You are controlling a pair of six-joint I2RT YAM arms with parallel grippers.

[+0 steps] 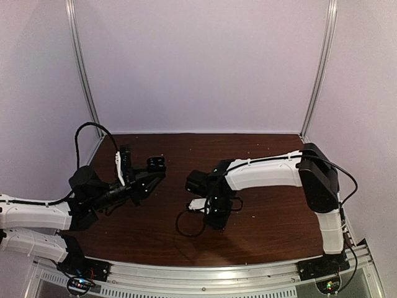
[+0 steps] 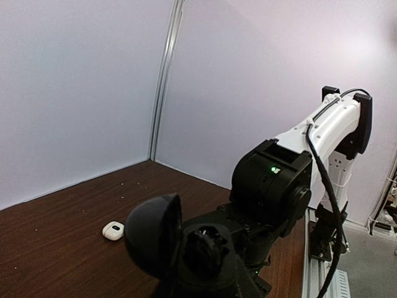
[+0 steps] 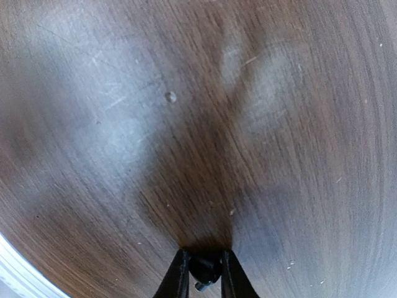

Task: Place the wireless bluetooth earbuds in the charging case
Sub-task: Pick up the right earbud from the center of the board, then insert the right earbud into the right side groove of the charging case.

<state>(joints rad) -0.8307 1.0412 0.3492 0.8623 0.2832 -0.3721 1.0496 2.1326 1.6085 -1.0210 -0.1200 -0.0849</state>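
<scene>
At the bottom centre of the right wrist view, the right gripper (image 3: 205, 256) has its jaws nearly closed on a black earbud (image 3: 205, 269). The open black charging case (image 2: 155, 233), seemingly clamped in the left gripper (image 1: 142, 179), sits left of it in the top view, so the bud should travel leftward.

A black earbud (image 3: 203, 269), small and rounded, is gripped between the fingertips of the right tool (image 3: 204, 263). The black charging case (image 2: 200, 248) is held at the left tool (image 1: 151, 171), with its domed glossy lid (image 2: 154, 231) hinged open. A small white rounded item (image 2: 113, 230) lies on the bench (image 2: 56, 248) beyond it; whether it is a case or a bud cannot be told.
</scene>
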